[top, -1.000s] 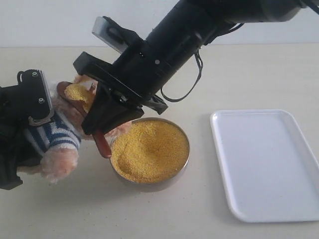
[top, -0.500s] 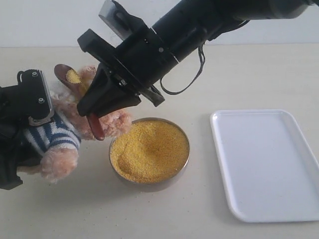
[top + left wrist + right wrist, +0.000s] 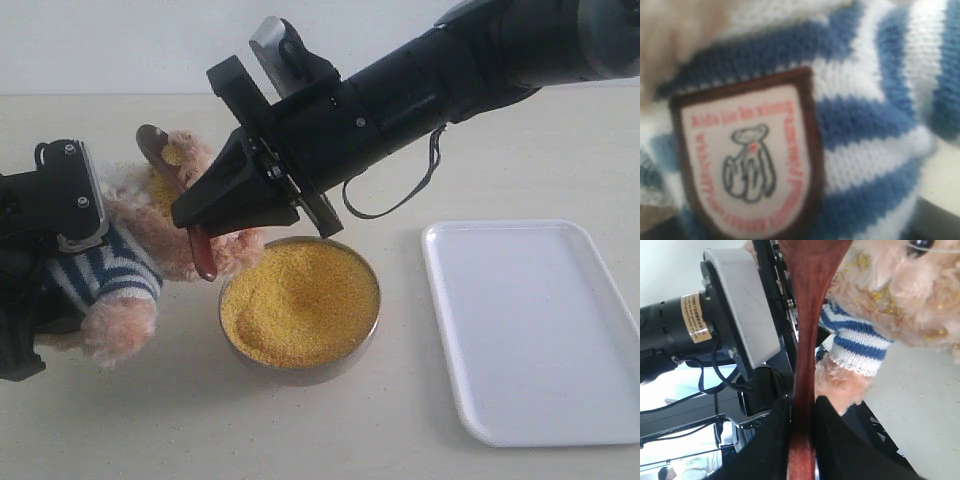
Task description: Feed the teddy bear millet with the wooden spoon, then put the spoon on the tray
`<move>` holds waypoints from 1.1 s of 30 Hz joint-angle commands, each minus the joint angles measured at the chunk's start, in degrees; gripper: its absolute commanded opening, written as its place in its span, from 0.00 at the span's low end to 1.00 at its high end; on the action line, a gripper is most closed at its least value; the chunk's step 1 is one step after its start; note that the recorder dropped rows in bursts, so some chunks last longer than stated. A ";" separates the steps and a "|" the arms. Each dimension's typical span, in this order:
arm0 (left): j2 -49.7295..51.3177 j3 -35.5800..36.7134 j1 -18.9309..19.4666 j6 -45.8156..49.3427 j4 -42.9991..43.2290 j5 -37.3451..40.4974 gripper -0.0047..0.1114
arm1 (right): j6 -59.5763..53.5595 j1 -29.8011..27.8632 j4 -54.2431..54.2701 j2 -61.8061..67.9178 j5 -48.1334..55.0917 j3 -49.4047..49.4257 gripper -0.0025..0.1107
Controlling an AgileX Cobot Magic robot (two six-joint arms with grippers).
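Wooden spoon (image 3: 155, 148), pinched by its handle in the right tool (image 3: 200, 220), now rides higher beside the teddy bear (image 3: 120, 268) at left, nearly emptied; left tool (image 3: 80, 215) grip unseen. Tray (image 3: 450, 330) likely next.

Open table (image 3: 330, 430) lies on the camera side of the metal bowl (image 3: 300, 370) and in the strip between it and the white tray (image 3: 530, 330), whose floor is bare. The right arm (image 3: 420, 80) slants down from the upper right over the bowl's far rim, barring that side. The left is crowded: the wooden spoon (image 3: 203, 255), clamped in the right gripper (image 3: 195, 215), hangs its handle end in the narrow gap between teddy bear (image 3: 130, 270) and bowl, and the left arm (image 3: 40, 230) sits against the bear
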 commanded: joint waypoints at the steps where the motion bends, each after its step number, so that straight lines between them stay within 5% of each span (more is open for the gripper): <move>1: -0.82 -0.45 -0.29 -0.63 -0.19 -0.99 0.07 | -2.04 -0.45 2.79 -0.90 0.32 1.63 0.02; 33: -0.82 -0.45 -0.29 -1.13 -0.19 -1.82 0.07 | -7.67 -0.35 14.76 -4.45 0.32 11.01 0.02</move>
